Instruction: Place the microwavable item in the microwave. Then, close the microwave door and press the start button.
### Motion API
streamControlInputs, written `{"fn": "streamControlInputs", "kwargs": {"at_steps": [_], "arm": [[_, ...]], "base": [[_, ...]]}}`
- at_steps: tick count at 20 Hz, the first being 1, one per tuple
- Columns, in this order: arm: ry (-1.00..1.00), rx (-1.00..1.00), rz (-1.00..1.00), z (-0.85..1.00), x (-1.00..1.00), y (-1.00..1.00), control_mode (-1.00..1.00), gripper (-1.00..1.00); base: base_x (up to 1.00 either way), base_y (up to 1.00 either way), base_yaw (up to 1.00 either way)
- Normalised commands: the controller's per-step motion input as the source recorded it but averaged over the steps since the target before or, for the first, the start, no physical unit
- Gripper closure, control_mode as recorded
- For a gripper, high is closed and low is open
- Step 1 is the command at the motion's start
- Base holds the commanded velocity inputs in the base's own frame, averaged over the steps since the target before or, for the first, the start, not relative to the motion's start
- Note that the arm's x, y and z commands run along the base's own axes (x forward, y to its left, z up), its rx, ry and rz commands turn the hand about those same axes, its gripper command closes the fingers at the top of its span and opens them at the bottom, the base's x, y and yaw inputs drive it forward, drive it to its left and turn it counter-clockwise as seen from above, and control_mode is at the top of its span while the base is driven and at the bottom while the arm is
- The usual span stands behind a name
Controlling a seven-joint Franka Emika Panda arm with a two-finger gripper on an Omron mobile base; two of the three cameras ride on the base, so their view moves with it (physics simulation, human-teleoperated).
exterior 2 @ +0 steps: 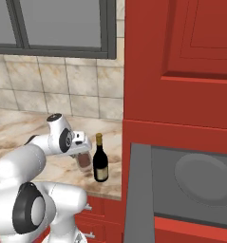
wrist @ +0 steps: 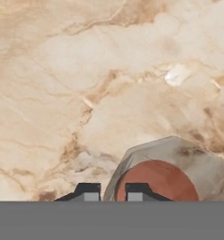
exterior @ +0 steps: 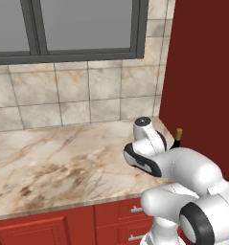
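Gripper (wrist: 113, 191) shut, seemingly pinching tumbler (wrist: 167, 176) rim off-centre; could slip or tip against bottle (exterior 2: 100, 160) just beside.

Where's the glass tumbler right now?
In the right base view the tumbler sits on the marble counter just left of the wine bottle, under the end effector, left of the open microwave.

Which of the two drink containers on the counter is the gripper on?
The short glass tumbler with reddish contents under the gripper, not the taller dark wine bottle beside it.
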Motion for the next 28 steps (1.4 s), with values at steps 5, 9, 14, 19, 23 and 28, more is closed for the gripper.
{"fn": "streamControlInputs", "kwargs": {"at_steps": [5, 9, 14, 19, 23, 28], "arm": [[-0.02, 0.00, 0.05, 0.00, -0.09, -0.01, -1.00, 1.00], [-0.14, 0.00, 0.06, 0.23, -0.18, 0.02, -1.00, 1.00], [-0.09, 0.00, 0.14, 0.52, -0.25, 0.19, -1.00, 1.00], [-0.06, 0.00, 0.20, 0.58, -0.41, 0.33, -1.00, 1.00], [0.00, 0.00, 0.18, 0.67, -0.57, 0.35, -1.00, 1.00], [0.00, 0.00, 0.14, 0.79, -0.61, 0.13, -1.00, 1.00]], "base": [[0.00, 0.00, 0.00], [0.00, 0.00, 0.00], [0.00, 0.00, 0.00], [0.00, 0.00, 0.00], [0.00, 0.00, 0.00], [0.00, 0.00, 0.00]]}}
